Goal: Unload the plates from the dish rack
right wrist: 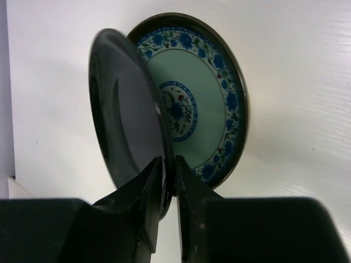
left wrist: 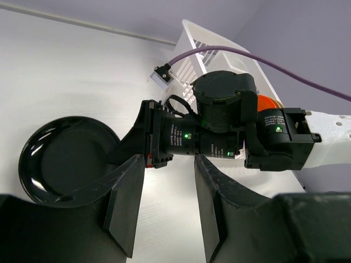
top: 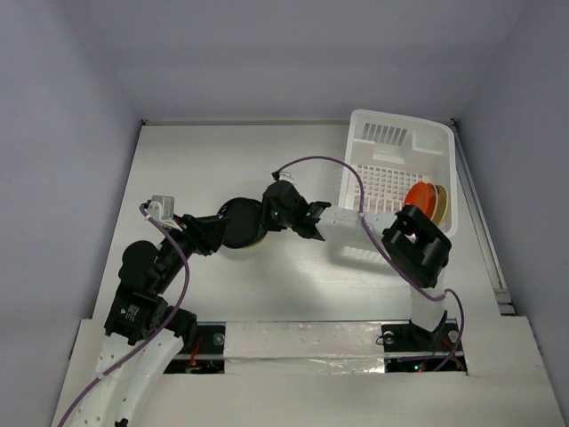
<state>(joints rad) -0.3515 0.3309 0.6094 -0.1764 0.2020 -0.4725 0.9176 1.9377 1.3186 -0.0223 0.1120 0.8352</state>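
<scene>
Over the left part of the table (top: pixel 222 160), note the left gripper (left wrist: pixel 170 164), jaws partly apart, empty. Rightward, see the dark plate (right wrist: pixel 123 109) tilted over a patterned plate (right wrist: pixel 203 109), rim pinched by the right gripper (right wrist: pixel 169 164). At the far right corner, find the dish rack (top: pixel 400 117) holding an upright orange plate (top: pixel 421 196).

A robotics lab test cell: a white tabletop (top: pixel 222 169) boxed in by plain grey panels (top: pixel 62 133), robot arms (top: pixel 142 267) bolted to a taped rail (top: pixel 302 341) along the frame's bottom, purple cables (top: pixel 313 159) trailing.
</scene>
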